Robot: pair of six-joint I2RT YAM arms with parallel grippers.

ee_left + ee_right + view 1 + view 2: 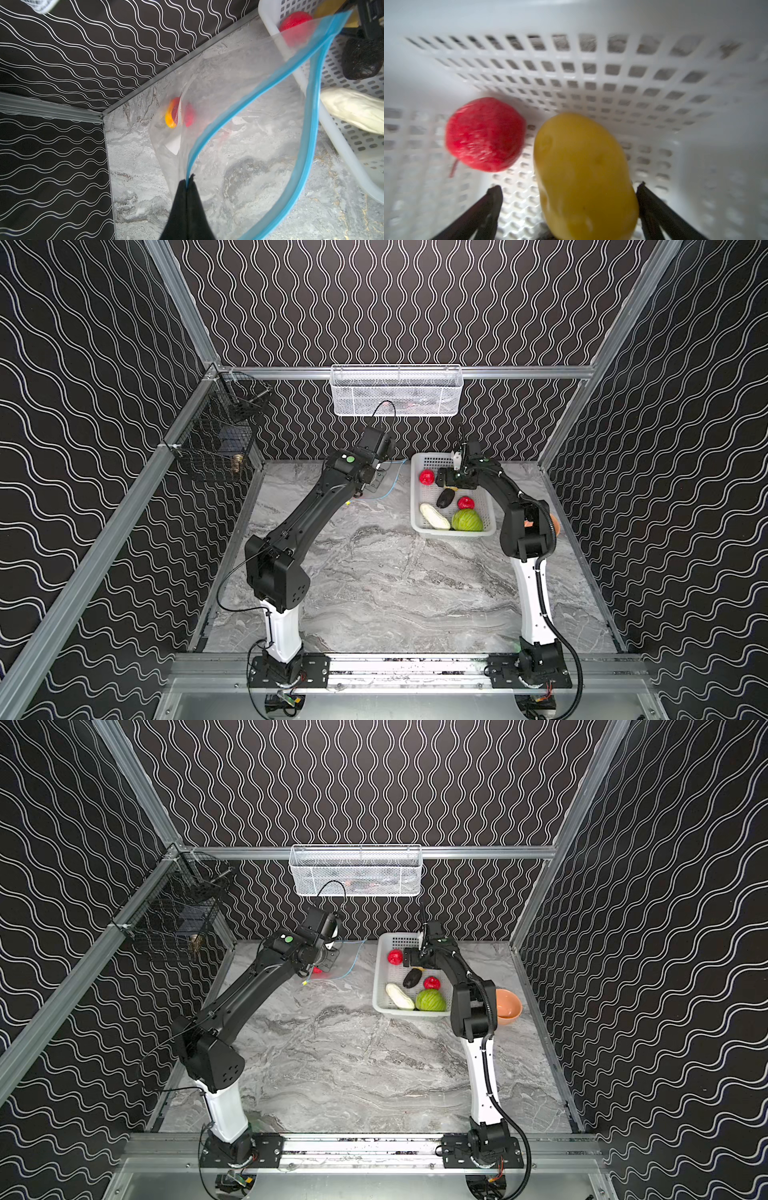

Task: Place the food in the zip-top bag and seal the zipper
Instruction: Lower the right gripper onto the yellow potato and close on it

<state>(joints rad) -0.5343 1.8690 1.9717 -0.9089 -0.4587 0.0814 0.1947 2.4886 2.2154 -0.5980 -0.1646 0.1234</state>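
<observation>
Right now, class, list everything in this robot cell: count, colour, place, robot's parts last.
white perforated plastic basket: 1, white, back right
clear plastic zip-top bag: 1, clear, left of basket, mouth open
light-blue zipper strip: 1, blue, bag's mouth
round red toy pieces: 3, red, two in basket, one in bag
yellow-orange fruit: 1, yellow-orange, in bag
yellow potato: 1, yellow, basket
dark oval toy: 1, black, basket
long white vegetable: 1, white, basket
green cabbage: 1, green, basket
orange bowl: 1, orange, right of basket
white wire bin: 1, white, back rail
black wire cage: 1, black, left rail
left gripper: 1, black, shut on bag's edge
right gripper: 1, black, open over potato in basket
</observation>
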